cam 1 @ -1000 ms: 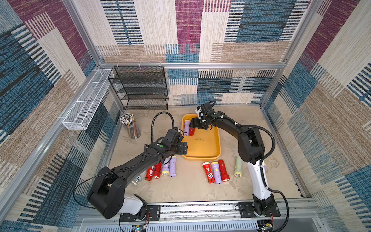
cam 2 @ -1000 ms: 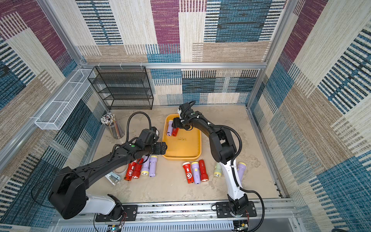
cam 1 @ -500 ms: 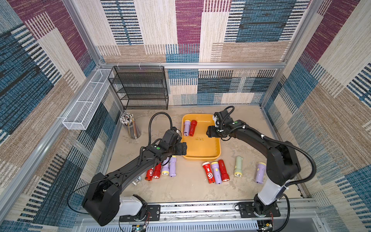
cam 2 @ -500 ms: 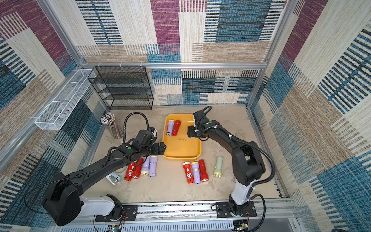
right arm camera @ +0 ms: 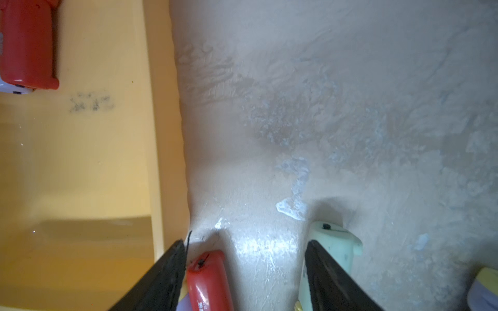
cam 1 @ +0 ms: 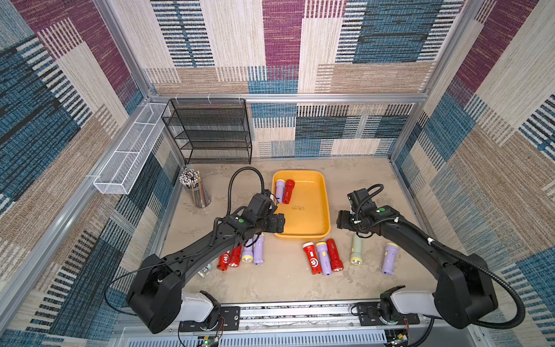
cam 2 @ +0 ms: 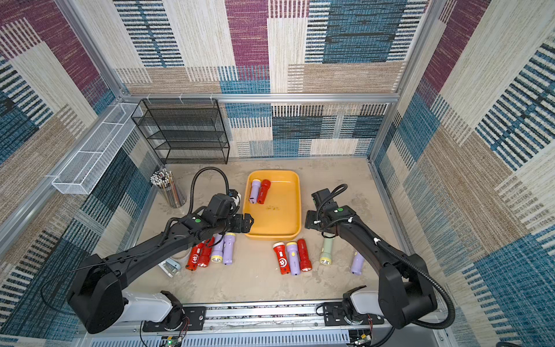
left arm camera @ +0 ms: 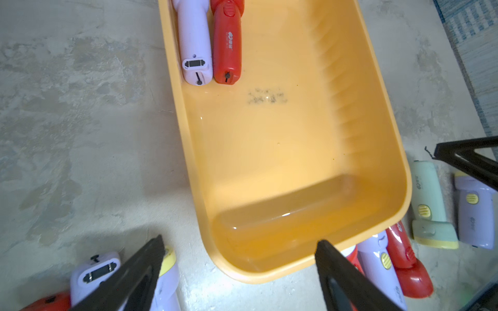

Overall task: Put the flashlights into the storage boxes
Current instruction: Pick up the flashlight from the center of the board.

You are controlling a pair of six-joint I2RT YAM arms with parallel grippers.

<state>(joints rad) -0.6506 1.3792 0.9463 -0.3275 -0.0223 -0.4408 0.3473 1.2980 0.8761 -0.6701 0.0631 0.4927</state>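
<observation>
The yellow-orange storage box [cam 1: 306,216] [cam 2: 276,219] holds a lilac flashlight [cam 1: 280,190] and a red flashlight [cam 1: 289,191] side by side at its far left. Several flashlights lie on the table in both top views: a row under my left arm [cam 1: 258,254], a row of three [cam 1: 323,258], a pale green one [cam 1: 356,251] and a lilac one [cam 1: 389,258]. My left gripper [left arm camera: 241,242] [cam 1: 277,223] hangs open over the box's near left corner, empty. My right gripper [right arm camera: 245,243] [cam 1: 341,220] is open beside the box's right edge, with bare table between a red flashlight [right arm camera: 208,280] and the pale green flashlight [right arm camera: 334,242].
A black mesh rack [cam 1: 210,132] stands at the back left. A white wire basket [cam 1: 129,156] hangs on the left wall. A cup of pencils [cam 1: 195,192] is left of the box. A small white object [cam 2: 169,267] lies under my left arm.
My right gripper let go of the red flashlight in the box beside the lilac one. It then pulled back to the box's near right side, and its jaws widened. My left arm hardly moved.
</observation>
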